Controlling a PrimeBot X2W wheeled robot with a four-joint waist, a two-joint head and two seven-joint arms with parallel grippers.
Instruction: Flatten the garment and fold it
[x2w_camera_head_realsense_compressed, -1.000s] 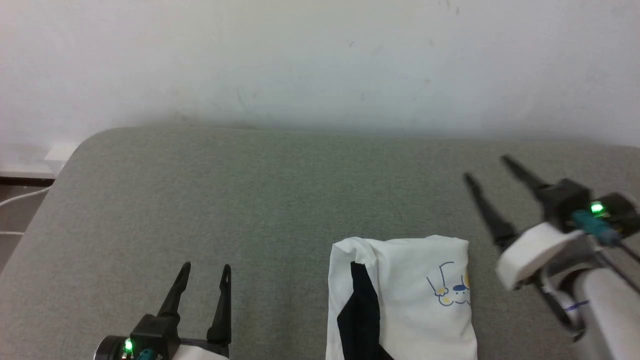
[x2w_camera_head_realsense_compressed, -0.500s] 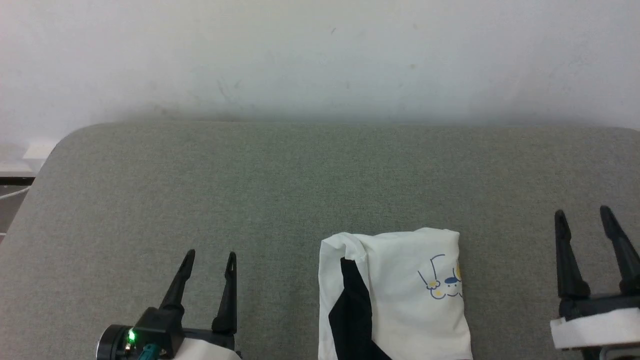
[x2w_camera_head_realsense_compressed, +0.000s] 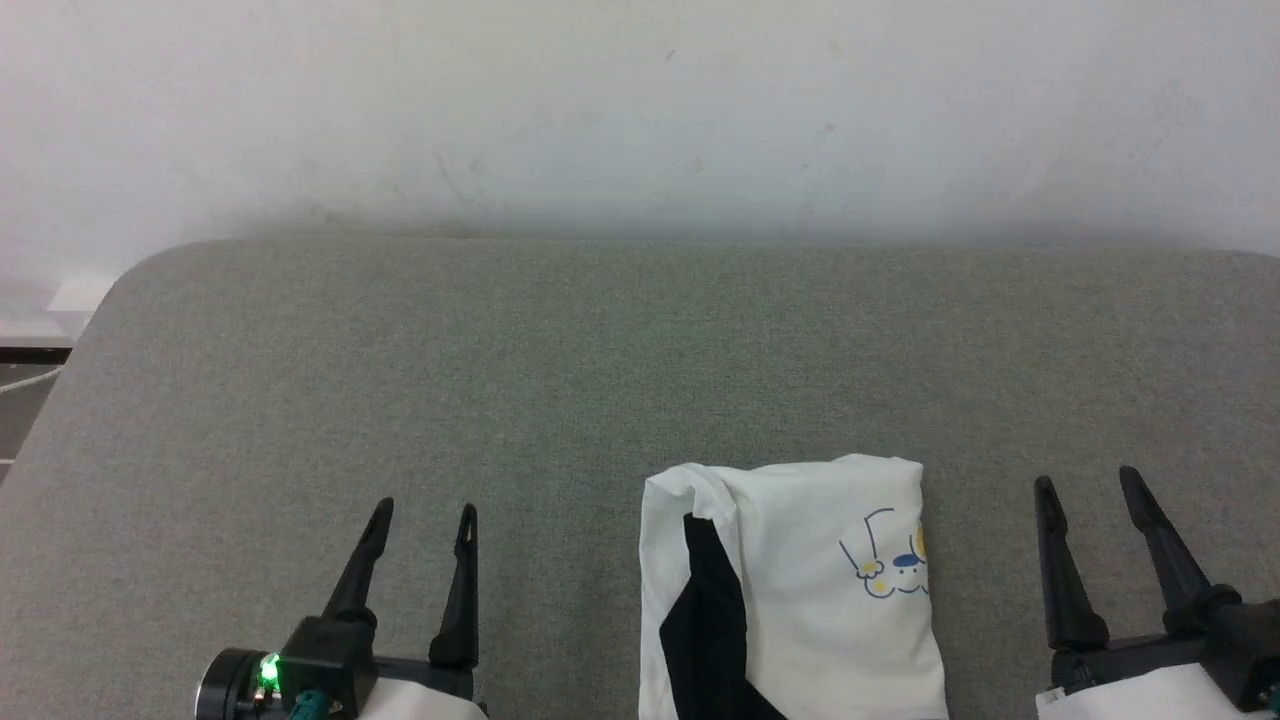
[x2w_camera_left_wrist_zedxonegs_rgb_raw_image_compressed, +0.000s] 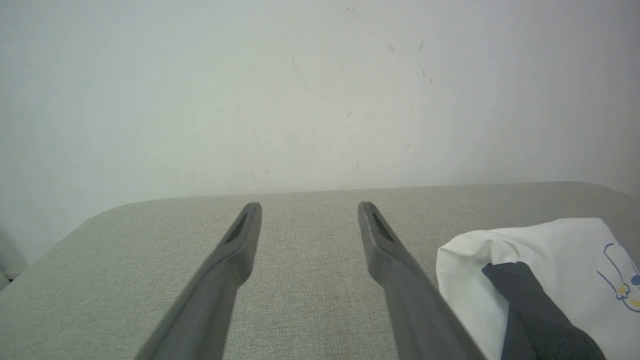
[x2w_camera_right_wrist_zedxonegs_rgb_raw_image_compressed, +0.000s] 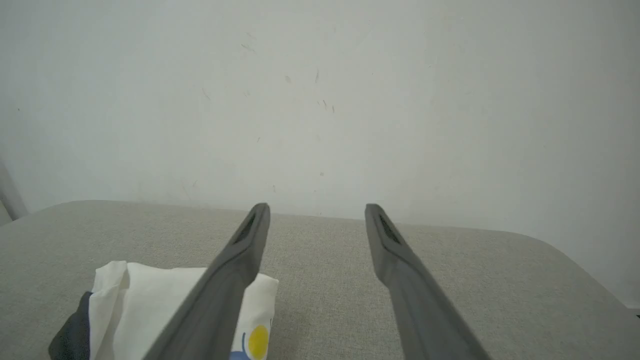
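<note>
At the near left, the left gripper (x2w_camera_head_realsense_compressed: 425, 510) hangs low over the grey padded surface (x2w_camera_head_realsense_compressed: 600, 360), its two dark fingers spread wide with nothing between them; it sits much where it was a second ago. At the near right, the right gripper (x2w_camera_head_realsense_compressed: 1085, 478) is the one that has changed. A second ago it stood farther out and slanted, just right of the cloth; now it is drawn back to the near edge with its fingers pointing straight away, parted wide and empty. The head camera has also shifted a little, so the small slide of the scene is not the cloth moving.

Between the two grippers, touching neither, the garment (x2w_camera_head_realsense_compressed: 800, 590) lies on the surface as a compact white rectangle, with a black sleeve (x2w_camera_head_realsense_compressed: 710, 620) tucked into its left side and a small cartoon print (x2w_camera_head_realsense_compressed: 895, 570) near its right edge. Beyond it the surface runs bare to the pale wall (x2w_camera_head_realsense_compressed: 640, 110).

With both arms pulled back and the shirt lying squared, the folding looks finished or very nearly so.
</note>
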